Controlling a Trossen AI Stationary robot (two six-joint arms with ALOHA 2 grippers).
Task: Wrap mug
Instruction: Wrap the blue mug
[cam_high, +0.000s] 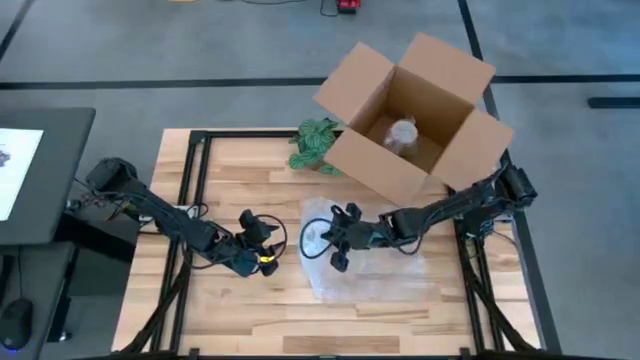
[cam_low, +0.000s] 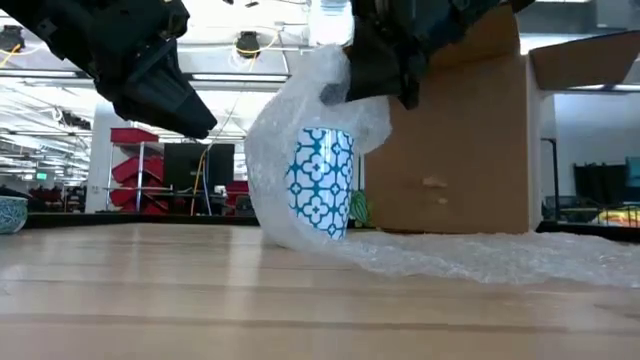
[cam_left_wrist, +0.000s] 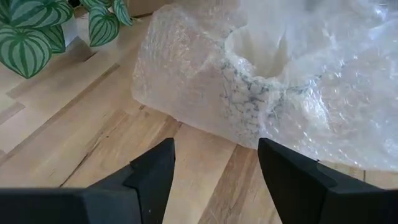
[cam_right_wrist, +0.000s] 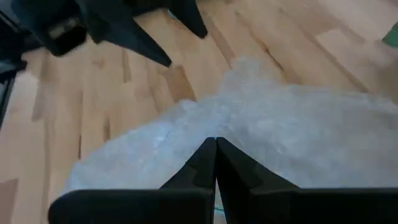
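A mug (cam_low: 322, 185) with a blue-and-white pattern stands upright on the wooden table, left of centre of a clear bubble wrap sheet (cam_high: 385, 265). The sheet lies flat toward the right. Its left part is drawn up and over the mug (cam_left_wrist: 258, 81). My right gripper (cam_high: 338, 240) hovers just above the mug, shut on the wrap. My left gripper (cam_high: 270, 248) is open a short way to the mug's left. Its fingers (cam_left_wrist: 152, 177) point at the wrapped mug and have nothing between them. My right gripper (cam_right_wrist: 216, 146) pinches a raised part of the bubble wrap (cam_low: 335, 75) between its two shut fingers, above the mug. The fingers come in from the table's right side, slanting down. The wrap hangs from them over the mug's top and left side, and the rest (cam_low: 480, 255) lies on the table.
An open cardboard box (cam_high: 410, 110) stands at the far right with a wrapped item (cam_high: 402, 132) inside. A green-leaved plant (cam_high: 318, 145) sits beside the box, at the far side. In the low view a bowl (cam_low: 10, 213) shows at the far left. Bare wood lies near the front edge.
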